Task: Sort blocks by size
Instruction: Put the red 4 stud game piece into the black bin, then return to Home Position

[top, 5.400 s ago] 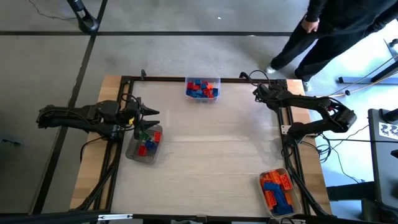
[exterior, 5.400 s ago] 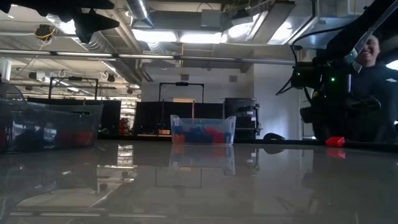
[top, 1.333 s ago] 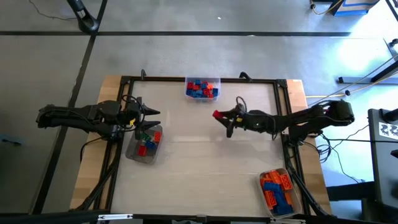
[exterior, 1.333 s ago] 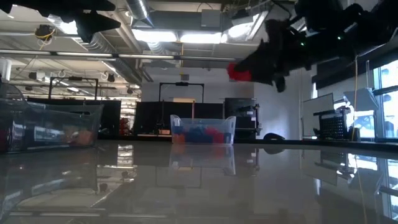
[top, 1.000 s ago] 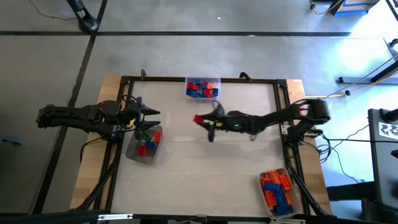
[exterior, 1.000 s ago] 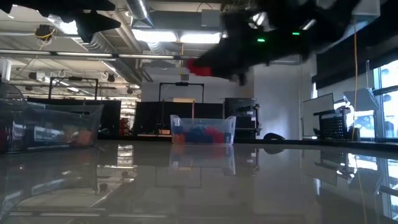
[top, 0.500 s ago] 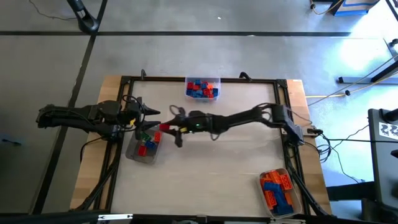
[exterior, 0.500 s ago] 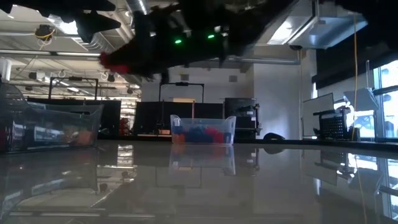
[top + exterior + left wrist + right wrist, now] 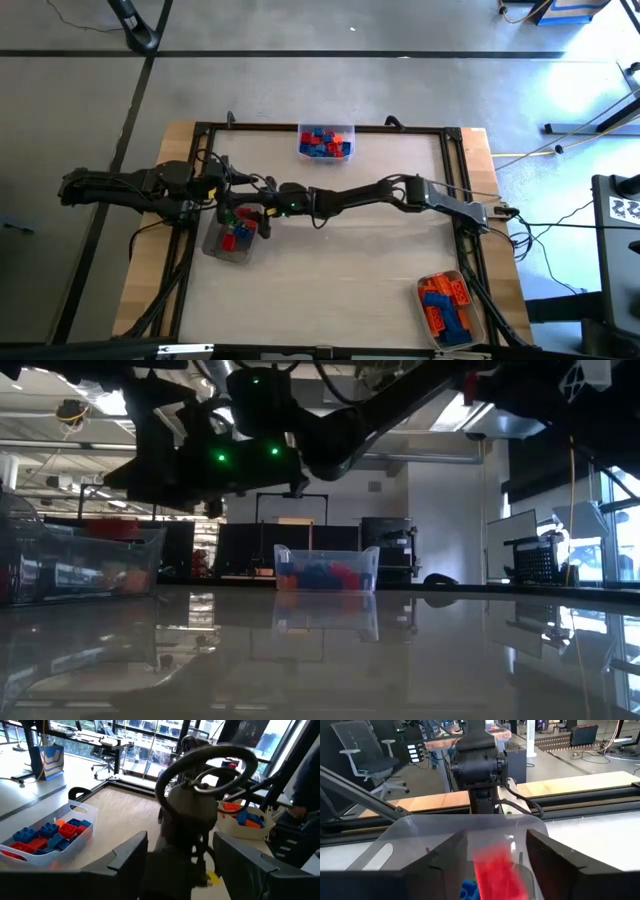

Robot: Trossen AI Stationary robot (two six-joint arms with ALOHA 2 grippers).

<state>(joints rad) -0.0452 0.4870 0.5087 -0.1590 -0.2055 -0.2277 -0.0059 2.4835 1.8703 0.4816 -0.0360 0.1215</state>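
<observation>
My right gripper (image 9: 495, 851) reaches across the table and hovers over the clear tray (image 9: 228, 242) at the left, fingers level and apart. A red block (image 9: 496, 868) shows blurred in the gap between the fingers, above the tray's inside, touching neither finger as far as I can see. The tray holds red, blue and green blocks. My left gripper (image 9: 240, 184) waits open just beyond the tray's far side, facing the right arm.
A clear tray of blue and red blocks (image 9: 326, 142) stands at the table's far edge. Another tray with orange and blue blocks (image 9: 449, 305) stands at the near right corner. The right arm (image 9: 400, 193) spans the table's middle.
My right gripper has swept from the table's right side toward the left edge with the red block at its fingertips. It has risen and now stands over the left tray.
</observation>
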